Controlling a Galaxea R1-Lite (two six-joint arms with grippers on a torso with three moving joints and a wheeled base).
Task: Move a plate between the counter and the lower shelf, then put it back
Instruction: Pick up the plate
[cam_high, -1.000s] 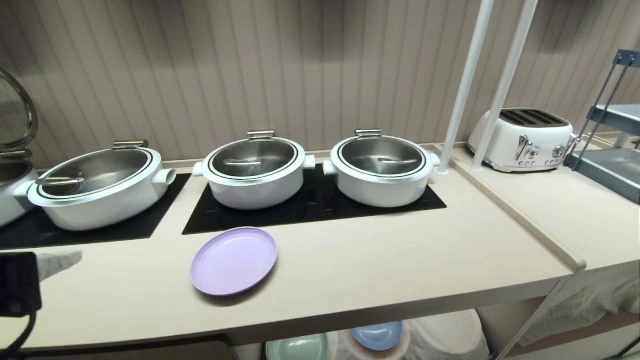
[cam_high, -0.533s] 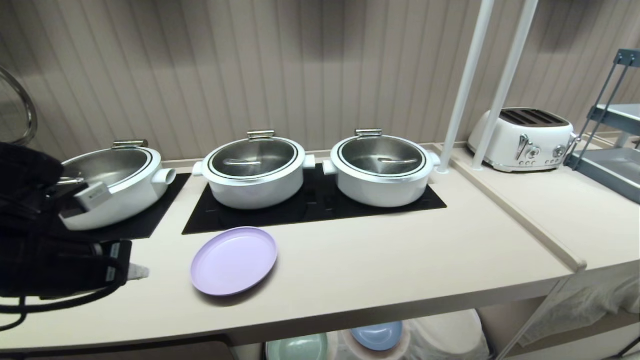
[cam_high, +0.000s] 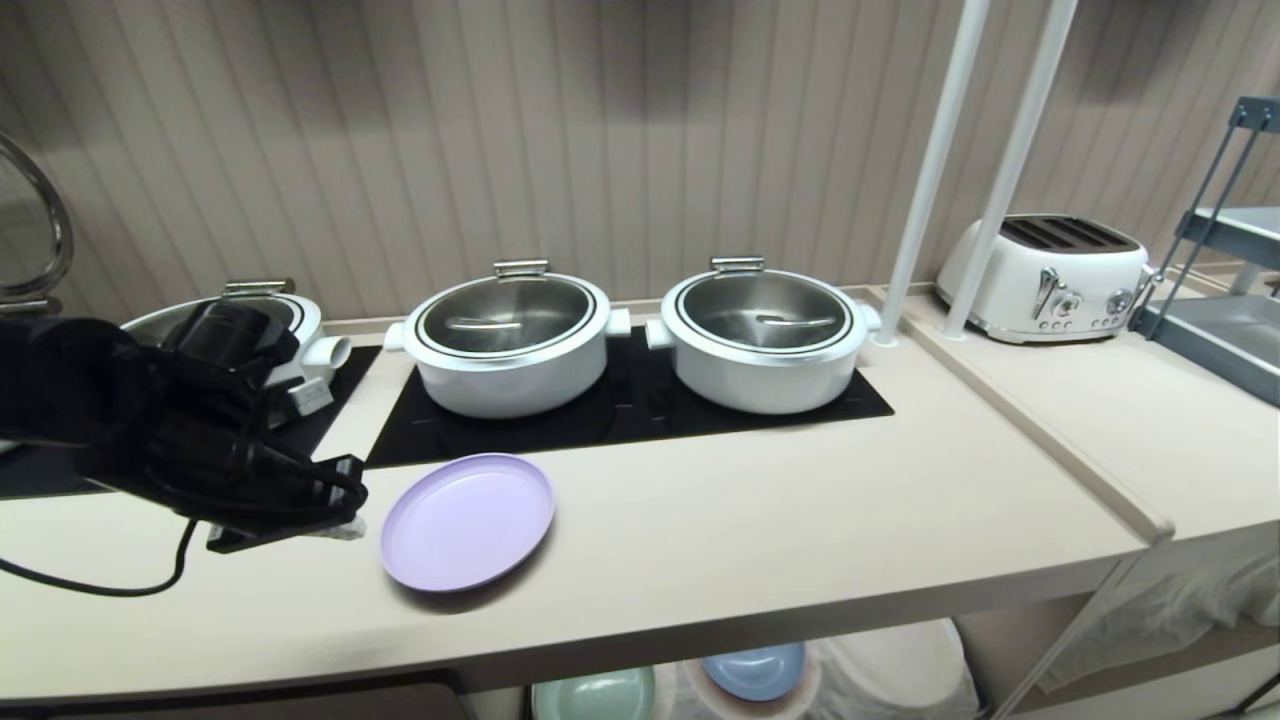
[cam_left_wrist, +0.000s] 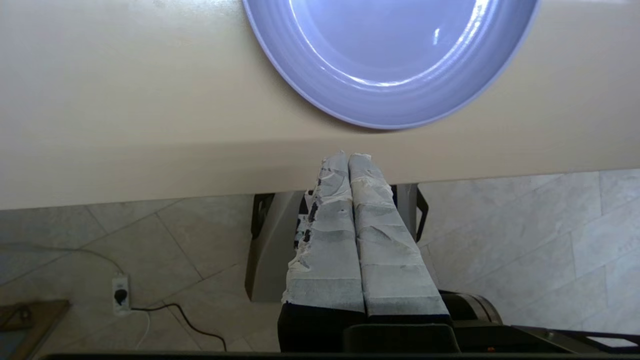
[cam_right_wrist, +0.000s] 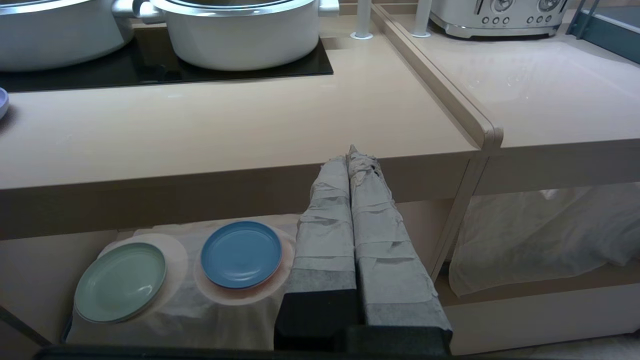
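I see the round matte lilac plate (cam_high: 467, 521) lying centre-left on the beige counter (cam_high: 800, 520); my left gripper (cam_high: 335, 528), fingers pressed together, risks shoving it unless opened.

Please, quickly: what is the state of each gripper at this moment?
Left gripper: shut, holding nothing, just short of the plate on the counter.
Right gripper: shut, holding nothing, in front of the counter's edge.
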